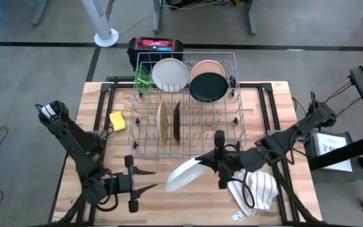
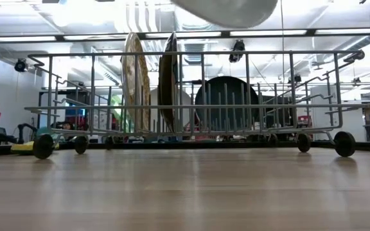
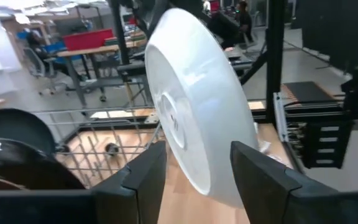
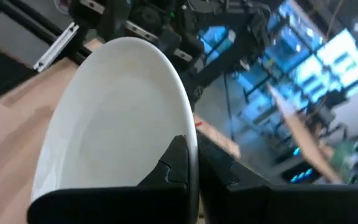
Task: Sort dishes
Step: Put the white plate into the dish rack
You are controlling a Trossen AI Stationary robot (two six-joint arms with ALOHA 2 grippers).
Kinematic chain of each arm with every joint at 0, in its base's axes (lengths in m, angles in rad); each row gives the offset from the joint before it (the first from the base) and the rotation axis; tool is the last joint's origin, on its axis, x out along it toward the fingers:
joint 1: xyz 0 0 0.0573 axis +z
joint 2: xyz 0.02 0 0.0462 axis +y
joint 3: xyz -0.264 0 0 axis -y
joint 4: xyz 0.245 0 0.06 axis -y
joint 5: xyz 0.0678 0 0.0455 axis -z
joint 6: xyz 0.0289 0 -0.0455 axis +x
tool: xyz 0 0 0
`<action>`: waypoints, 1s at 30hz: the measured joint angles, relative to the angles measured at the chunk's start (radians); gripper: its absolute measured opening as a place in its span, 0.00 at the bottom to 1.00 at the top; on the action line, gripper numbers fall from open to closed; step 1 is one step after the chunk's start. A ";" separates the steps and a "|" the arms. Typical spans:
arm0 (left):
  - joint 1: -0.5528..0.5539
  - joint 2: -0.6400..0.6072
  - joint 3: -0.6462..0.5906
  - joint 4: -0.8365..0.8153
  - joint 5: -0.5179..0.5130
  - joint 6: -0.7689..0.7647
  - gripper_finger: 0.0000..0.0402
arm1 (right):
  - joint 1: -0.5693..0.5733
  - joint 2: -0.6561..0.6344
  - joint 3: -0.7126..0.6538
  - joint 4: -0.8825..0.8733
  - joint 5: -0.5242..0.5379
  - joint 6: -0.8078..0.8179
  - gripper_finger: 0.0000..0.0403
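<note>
Starting at nine o'clock on my high view, I see the left gripper (image 1: pixel 149 179) high above the wooden table (image 1: pixel 188 211), its fingers (image 3: pixel 143 179) spread apart and holding nothing. From its wrist camera the big white plate (image 3: pixel 197 112) sits just ahead of those parted fingers, not touched by them as far as I can tell.

At about ten o'clock a yellow sponge (image 1: pixel 118 120) lies beside the wire dish rack (image 1: pixel 188 151). Inside the rack, at twelve o'clock along its far edge, I count a lime-green dish (image 1: pixel 143 80), a white bowl (image 1: pixel 169 74), a peach bowl (image 1: pixel 208 66) and a black plate (image 1: pixel 207 87) overlapping it. Mid-rack, a speckled tan plate (image 1: pixel 161 123) and a brown plate (image 1: pixel 176 121) stand upright on edge, side by side.

Moving toward six o'clock, the large white plate (image 1: pixel 184 174) is tilted and lifted off the table, just in front of the rack. The right gripper (image 1: pixel 220 165) is clamped on its rim; my wrist view shows the fingers (image 4: pixel 176 163) pinching the edge.

At four o'clock a striped cloth (image 1: pixel 257 189) is bunched on the table under the right arm.
</note>
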 joint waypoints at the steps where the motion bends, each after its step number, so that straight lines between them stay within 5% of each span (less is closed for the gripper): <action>1: -0.003 -0.002 0.000 0.001 -0.013 0.017 0.42 | -0.006 -0.003 0.002 0.002 -0.009 -0.026 0.00; 8: -0.007 -0.018 0.081 -0.020 -0.117 0.238 0.43 | -0.057 -0.113 0.023 -0.002 -0.153 -0.108 0.00; 14: -0.013 -0.047 0.147 -0.193 -0.359 0.384 0.43 | -0.154 -0.233 0.028 0.022 -0.290 -0.137 0.00; 21: -0.009 -0.151 0.148 -0.369 -0.326 0.285 0.43 | -0.347 -0.277 0.030 0.091 -0.561 -0.166 0.00; 30: 0.036 -0.164 0.147 -0.370 -0.325 0.201 0.43 | -0.572 -0.207 0.030 0.239 -0.978 -0.181 0.00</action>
